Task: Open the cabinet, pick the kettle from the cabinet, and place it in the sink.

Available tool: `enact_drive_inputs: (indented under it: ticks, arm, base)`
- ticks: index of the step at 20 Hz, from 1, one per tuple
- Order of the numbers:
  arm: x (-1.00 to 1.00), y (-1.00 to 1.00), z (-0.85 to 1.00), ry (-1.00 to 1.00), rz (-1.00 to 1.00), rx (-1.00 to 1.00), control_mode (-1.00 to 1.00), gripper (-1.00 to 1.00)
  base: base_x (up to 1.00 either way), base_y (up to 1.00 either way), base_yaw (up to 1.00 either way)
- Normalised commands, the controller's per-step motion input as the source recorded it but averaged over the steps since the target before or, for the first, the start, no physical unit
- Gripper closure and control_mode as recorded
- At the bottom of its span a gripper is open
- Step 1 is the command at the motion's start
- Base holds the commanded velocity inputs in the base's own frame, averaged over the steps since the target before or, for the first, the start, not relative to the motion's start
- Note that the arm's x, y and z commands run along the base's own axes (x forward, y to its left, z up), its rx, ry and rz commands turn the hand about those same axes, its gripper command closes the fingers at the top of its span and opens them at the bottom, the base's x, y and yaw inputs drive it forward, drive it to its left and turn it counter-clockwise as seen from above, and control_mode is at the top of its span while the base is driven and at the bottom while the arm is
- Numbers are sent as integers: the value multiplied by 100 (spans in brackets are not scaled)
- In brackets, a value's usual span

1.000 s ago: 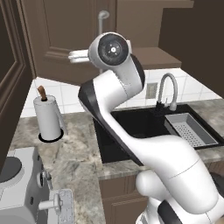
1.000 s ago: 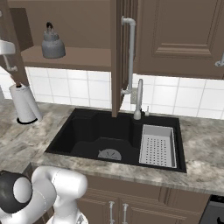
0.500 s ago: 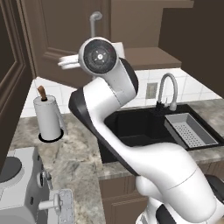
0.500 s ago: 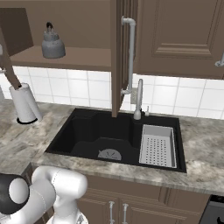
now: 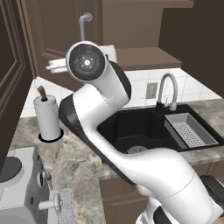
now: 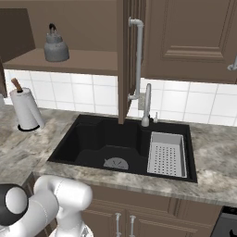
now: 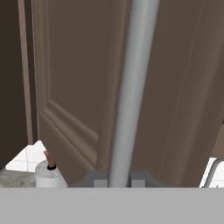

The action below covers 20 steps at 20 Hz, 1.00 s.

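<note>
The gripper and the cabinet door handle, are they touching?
Touching. In the hand view the gripper is closed around the silver handle, one fingertip on each side of it.

You have a white paper-towel roll (image 6: 27,109) with a brown knob standing upright near the back left of the table (image 6: 217,183), close to the tiled wall (image 6: 88,95). A curved silver faucet (image 6: 146,105) rises at the table's back edge, with a small fitting just beside it that is too small for you to identify. A grey perforated tray (image 6: 166,154) lies right of the faucet. At the table's front left corner sits a grey appliance (image 5: 26,188), possibly a coffee machine. Brown cupboard doors (image 6: 139,217) run below the front edge.
</note>
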Motion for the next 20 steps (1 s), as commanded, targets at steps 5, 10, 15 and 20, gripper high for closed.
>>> enact_drive_inputs:
  ticks: [5, 10, 15, 20]
  arm:
    - [-4, 25, -3, 0, 0, 0, -100, 100]
    - [0, 12, -8, 0, 0, 0, -100, -100]
    - [1, -1, -19, 2, 0, 0, -100, -100]
    - [-21, -2, -10, -2, 0, 1, -100, -100]
  base:
    - [0, 0, 0]
    - [0, 0, 0]
    - [0, 0, 0]
    - [0, 0, 0]
